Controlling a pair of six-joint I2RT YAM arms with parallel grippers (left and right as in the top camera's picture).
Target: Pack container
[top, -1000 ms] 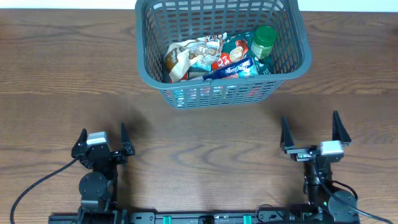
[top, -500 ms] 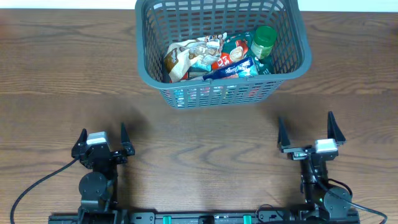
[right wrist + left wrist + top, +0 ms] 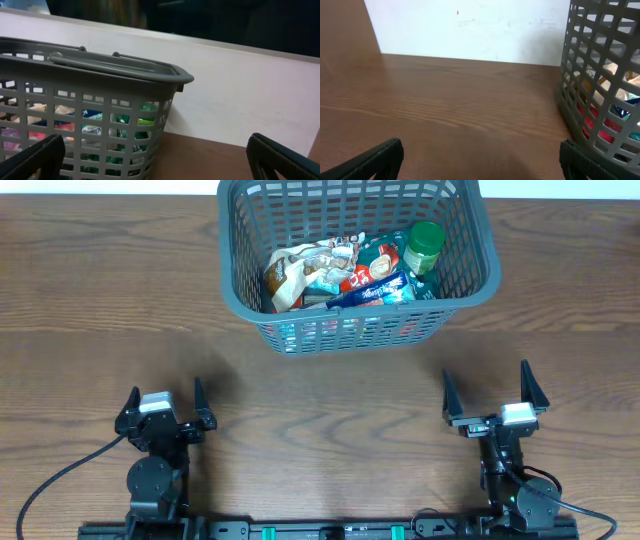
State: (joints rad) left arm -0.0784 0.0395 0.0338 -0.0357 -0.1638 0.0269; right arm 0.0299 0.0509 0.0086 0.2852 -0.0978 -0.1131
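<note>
**Packed Basket Sits at Far Edge, Both My Grippers Spread and Empty**

Overhead: the container [image 3: 350, 332] stands at the far side of the table [image 3: 320, 430], centre-right, well apart from both my arms. Inside lie a green-lidded jar [image 3: 426, 240] in the right rear corner, a blue packet [image 3: 375, 292] along the front wall, a red packet [image 3: 362, 277] just behind it, and a beige packet [image 3: 290, 275] on the left. My left gripper [image 3: 165, 391] rests near the front edge, jaws apart, nothing between them. My right gripper [image 3: 486, 375] sits front-right, jaws spread wide, also holding nothing.

Left wrist cam: my black fingertips [image 3: 380, 155] show at the bottom corners, wide apart, bare wood btwn them. The container's lattice side fills the right edge of the shot, w/ red and blue packaging visible thru the slots. A white wall [image 3: 470, 25] is behind.

Right wrist cam: fingertips [image 3: 40, 157] again at both bottom corners, apart. The container is ahead and to the left, its rolled rim and folded handles [image 3: 115, 62] on top, green and blue contents seen thru the slots.
</note>
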